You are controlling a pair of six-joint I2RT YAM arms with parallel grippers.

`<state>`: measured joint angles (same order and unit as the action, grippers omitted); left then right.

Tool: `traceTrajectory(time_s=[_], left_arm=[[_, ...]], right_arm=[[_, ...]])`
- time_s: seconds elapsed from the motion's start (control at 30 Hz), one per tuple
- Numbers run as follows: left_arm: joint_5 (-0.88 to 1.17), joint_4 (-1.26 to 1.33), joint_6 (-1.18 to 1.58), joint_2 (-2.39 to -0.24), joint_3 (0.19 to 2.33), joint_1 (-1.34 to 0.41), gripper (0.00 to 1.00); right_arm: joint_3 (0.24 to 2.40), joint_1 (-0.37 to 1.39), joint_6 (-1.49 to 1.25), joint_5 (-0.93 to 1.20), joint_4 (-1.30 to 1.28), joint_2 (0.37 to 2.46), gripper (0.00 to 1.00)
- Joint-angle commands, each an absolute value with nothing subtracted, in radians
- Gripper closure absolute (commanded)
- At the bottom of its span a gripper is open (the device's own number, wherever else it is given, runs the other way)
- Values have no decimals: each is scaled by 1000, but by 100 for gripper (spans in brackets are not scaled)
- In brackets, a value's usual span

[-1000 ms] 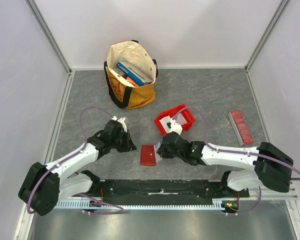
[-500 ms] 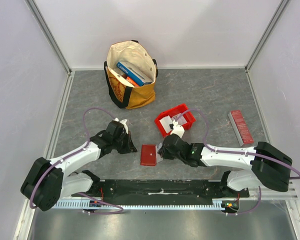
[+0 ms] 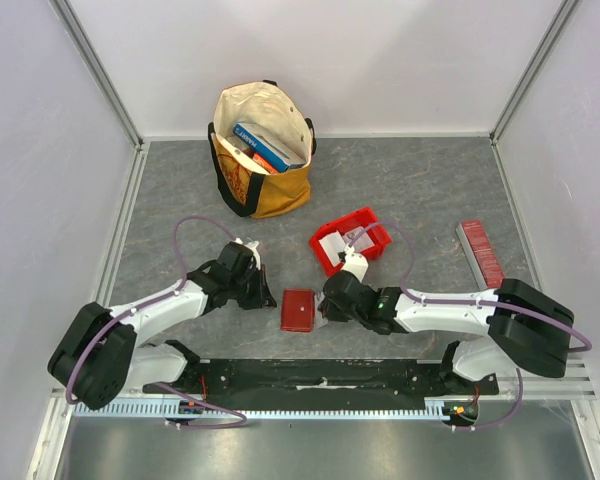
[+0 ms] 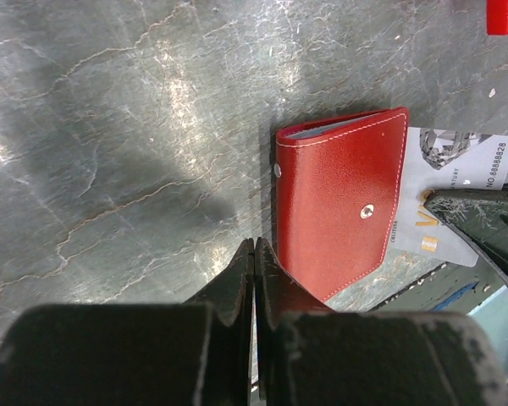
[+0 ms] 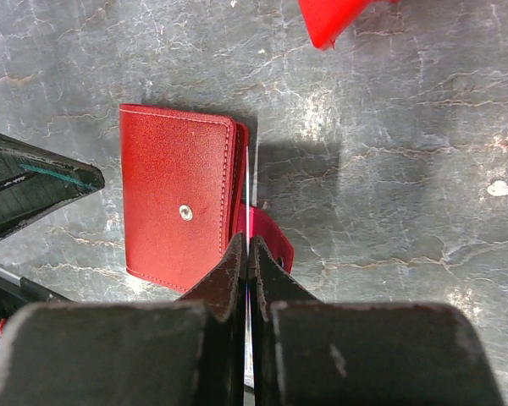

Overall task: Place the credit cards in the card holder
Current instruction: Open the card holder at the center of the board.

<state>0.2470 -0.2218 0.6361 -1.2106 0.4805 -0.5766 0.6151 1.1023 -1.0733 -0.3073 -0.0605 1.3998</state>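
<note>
left gripper (image 4: 254,252): pressed shut, empty | card holder (image 4: 339,203): closed, just ahead-right of its tips | right gripper (image 5: 248,247): clamped edge-on on credit card (image 4: 457,173), holder ahead-left

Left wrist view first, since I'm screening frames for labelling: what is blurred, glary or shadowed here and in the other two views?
Left wrist: the left fingers are blurred up close, the card holder and credit card print are sharp, and there is glare on the table. Right wrist: the right fingers are likewise soft, with a dark shadow right of the card holder. Top external: evenly lit, sharp, soft shadows only.
</note>
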Motion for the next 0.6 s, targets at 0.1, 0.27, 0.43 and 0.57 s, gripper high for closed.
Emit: traceTrajectory(time_s=[0.1,0.27,0.43,0.57], left_arm=[[284,-152,655,-1256,486,-591,98],[291,-130,660,-1282,485,-598,98],[299,-124,661,-1298,489,-600,98],[299,-124,660,-1293,497,-600,98]], right_arm=[[603,1108,-1074,-298,31,1401,100],[611,1108,-1052,-287,37,1382,100],[624,1108,-1040,-250,69,1375,100],[629,1106,-1017,-244,94,1329,100]])
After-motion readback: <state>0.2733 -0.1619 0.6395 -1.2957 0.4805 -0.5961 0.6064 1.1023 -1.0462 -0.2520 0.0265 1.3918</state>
